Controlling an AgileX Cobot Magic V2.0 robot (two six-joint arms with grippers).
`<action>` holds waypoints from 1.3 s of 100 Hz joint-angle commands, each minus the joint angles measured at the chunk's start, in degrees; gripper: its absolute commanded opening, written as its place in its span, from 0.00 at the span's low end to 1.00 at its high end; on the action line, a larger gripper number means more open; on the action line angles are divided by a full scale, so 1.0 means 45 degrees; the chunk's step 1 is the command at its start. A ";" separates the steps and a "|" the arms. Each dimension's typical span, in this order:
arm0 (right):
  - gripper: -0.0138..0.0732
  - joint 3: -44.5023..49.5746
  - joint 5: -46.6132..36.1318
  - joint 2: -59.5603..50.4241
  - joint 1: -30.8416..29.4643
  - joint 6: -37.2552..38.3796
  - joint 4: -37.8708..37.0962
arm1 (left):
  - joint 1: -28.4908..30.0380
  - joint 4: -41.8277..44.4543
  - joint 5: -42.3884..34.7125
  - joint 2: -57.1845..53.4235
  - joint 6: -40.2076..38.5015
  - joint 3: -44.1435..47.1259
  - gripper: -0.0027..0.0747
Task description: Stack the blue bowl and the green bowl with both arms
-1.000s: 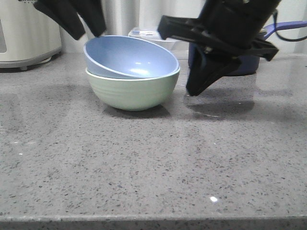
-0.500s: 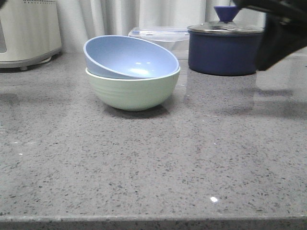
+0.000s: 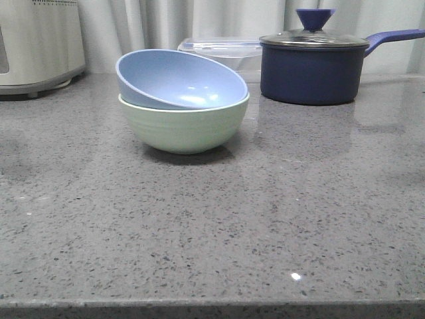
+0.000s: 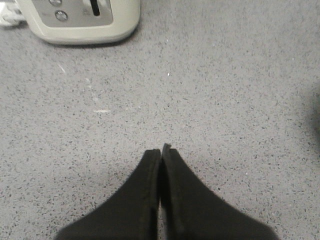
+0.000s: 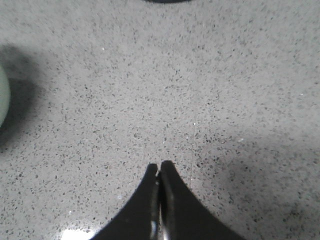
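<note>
The blue bowl (image 3: 178,78) sits tilted inside the green bowl (image 3: 184,123) on the grey counter, left of centre in the front view. Neither arm shows in the front view. My left gripper (image 4: 160,149) is shut and empty above bare counter, near a cream appliance. My right gripper (image 5: 160,165) is shut and empty above bare counter; a sliver of the green bowl (image 5: 2,97) shows at the edge of the right wrist view.
A dark navy lidded saucepan (image 3: 312,66) with a long handle stands at the back right. A clear plastic container (image 3: 222,50) stands behind the bowls. A cream appliance (image 3: 40,43) is at the back left and also shows in the left wrist view (image 4: 80,20).
Both arms have pulled away from the bowls and left the front view, the left going out left and the right going out right. The stacked bowls have not moved.
</note>
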 commanded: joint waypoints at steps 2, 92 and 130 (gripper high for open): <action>0.08 0.0261 -0.1217 -0.1133 -0.0100 -0.0072 -0.0171 | 0.0046 -0.0042 -0.1858 -0.1039 -0.0112 0.0566 0.01; 0.08 0.4801 -0.3156 -0.8327 -0.0100 -0.0072 -0.0265 | 0.0046 -0.0012 -0.4646 -0.6839 -0.0002 0.6277 0.01; 0.08 0.4801 -0.3156 -0.8327 -0.0100 -0.0072 -0.0265 | 0.0046 -0.0012 -0.4646 -0.6839 -0.0002 0.6277 0.01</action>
